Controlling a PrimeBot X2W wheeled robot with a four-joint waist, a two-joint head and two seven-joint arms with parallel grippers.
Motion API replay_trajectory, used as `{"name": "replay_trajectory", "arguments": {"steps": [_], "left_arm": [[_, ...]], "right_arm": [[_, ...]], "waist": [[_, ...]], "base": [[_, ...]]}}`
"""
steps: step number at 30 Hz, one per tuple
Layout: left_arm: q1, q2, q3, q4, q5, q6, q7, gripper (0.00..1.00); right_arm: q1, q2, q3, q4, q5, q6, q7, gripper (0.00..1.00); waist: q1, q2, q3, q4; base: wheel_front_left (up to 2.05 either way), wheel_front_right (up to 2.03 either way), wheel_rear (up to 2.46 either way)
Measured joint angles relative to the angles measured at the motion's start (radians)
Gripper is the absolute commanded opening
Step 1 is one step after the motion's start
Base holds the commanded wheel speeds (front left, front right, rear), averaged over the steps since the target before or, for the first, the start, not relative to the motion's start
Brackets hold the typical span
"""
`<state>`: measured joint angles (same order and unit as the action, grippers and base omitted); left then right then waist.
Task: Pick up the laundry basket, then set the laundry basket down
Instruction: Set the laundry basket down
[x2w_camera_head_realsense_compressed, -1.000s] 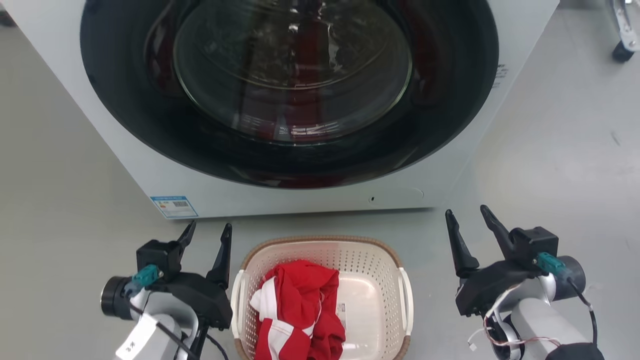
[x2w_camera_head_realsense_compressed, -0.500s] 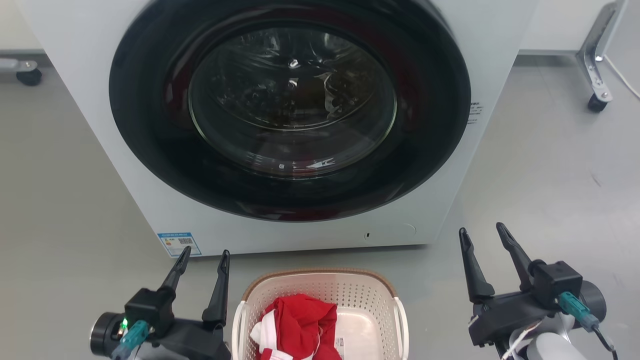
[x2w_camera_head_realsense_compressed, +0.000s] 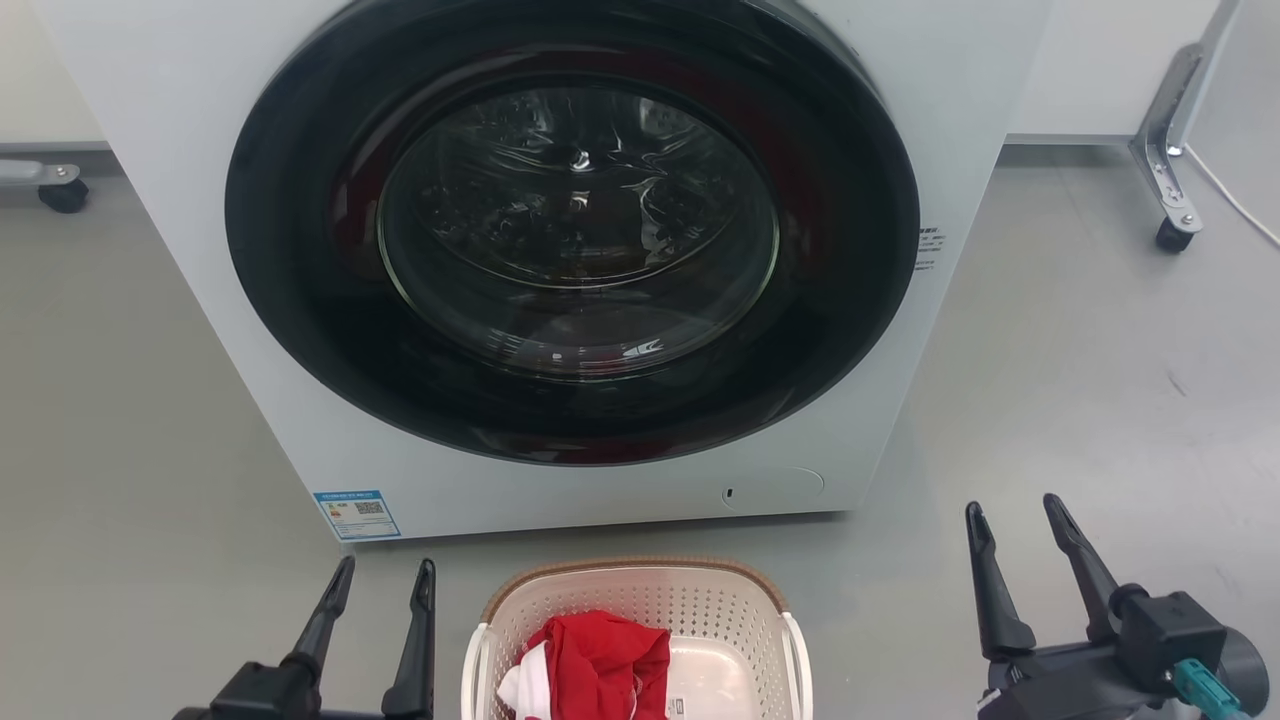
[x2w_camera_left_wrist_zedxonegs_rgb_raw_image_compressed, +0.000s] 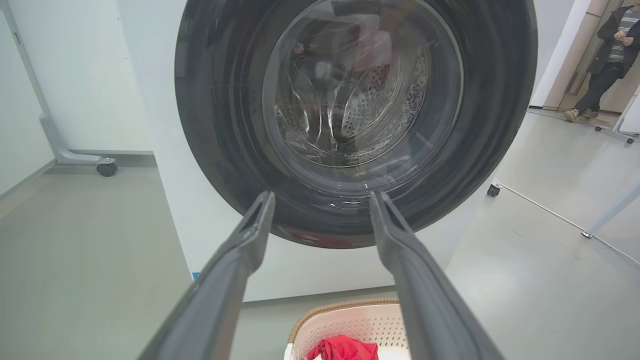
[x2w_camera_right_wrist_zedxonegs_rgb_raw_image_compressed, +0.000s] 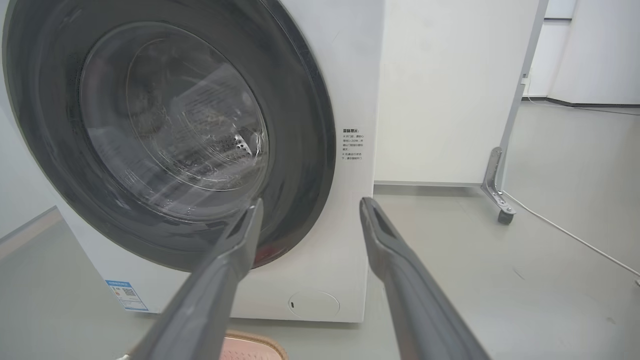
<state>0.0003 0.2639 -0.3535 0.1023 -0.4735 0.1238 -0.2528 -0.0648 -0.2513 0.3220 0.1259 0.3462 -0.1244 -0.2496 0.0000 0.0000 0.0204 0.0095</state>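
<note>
The cream laundry basket (x2w_camera_head_realsense_compressed: 700, 610) with a brown rim stands on the floor at the bottom middle of the head view, a red and white garment (x2w_camera_head_realsense_compressed: 600, 655) inside it. Its far rim (x2w_camera_left_wrist_zedxonegs_rgb_raw_image_compressed: 345, 306) also shows low in the left wrist view, and a corner of the rim (x2w_camera_right_wrist_zedxonegs_rgb_raw_image_compressed: 250, 345) at the bottom of the right wrist view. My left gripper (x2w_camera_head_realsense_compressed: 385, 572) is open just left of the basket, apart from it. Well to the right of the basket, my right gripper (x2w_camera_head_realsense_compressed: 1010, 505) hangs open. Both hold nothing.
A white front-loading washing machine (x2w_camera_head_realsense_compressed: 560, 260) with a shut dark round door stands close behind the basket. Wheeled frame legs (x2w_camera_head_realsense_compressed: 1165, 170) stand at the back right and back left (x2w_camera_head_realsense_compressed: 50, 185). A person (x2w_camera_left_wrist_zedxonegs_rgb_raw_image_compressed: 605, 55) stands far off in a doorway.
The head camera has tilted up, so the basket and both grippers sit lower in the picture and more of the washer shows. Both grippers stay open.
</note>
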Motion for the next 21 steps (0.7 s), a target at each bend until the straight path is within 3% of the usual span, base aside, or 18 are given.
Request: {"name": "replay_trajectory", "arguments": {"steps": [21], "left_arm": [[0.076,-0.044,0.086,-0.054,0.049,0.001,0.032,1.0]], "right_arm": [[0.121,0.075,-0.107,-0.077,-0.069,0.0,0.0,1.0]], "waist": [[0.0001,0.0001,-0.018,0.001]], "base": [[0.0,0.0,0.0]]}}
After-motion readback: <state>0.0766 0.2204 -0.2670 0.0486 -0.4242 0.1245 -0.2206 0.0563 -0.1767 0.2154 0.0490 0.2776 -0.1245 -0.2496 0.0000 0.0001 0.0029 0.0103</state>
